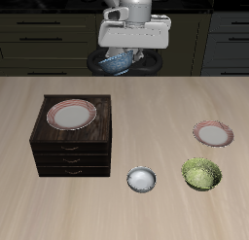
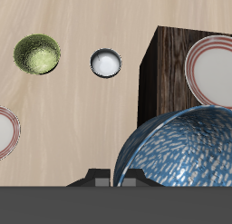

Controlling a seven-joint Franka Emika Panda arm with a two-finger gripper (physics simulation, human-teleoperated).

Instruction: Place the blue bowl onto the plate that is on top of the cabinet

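Pale wood table [image 1: 146, 108], dark cupboard fronts behind it. Cabinet [image 1: 70, 152] stands on the table, three drawers facing the front edge; the plate [image 1: 72, 114] with the pinkish-red rim lies flat on its top. Gripper [image 1: 124, 59] is raised high at the back of the table, above the table's back edge and well apart from the cabinet. Blue bowl [image 2: 181, 146] hangs from it, clear of the table; in the wrist view the bowl fills the area just ahead of the claw, rim tilted. Claw is clamped on the blue bowl's rim. A second plate [image 1: 212, 134], a green bowl [image 1: 201, 173] and a white bowl [image 1: 142, 179] rest on the table nearer the front edge.
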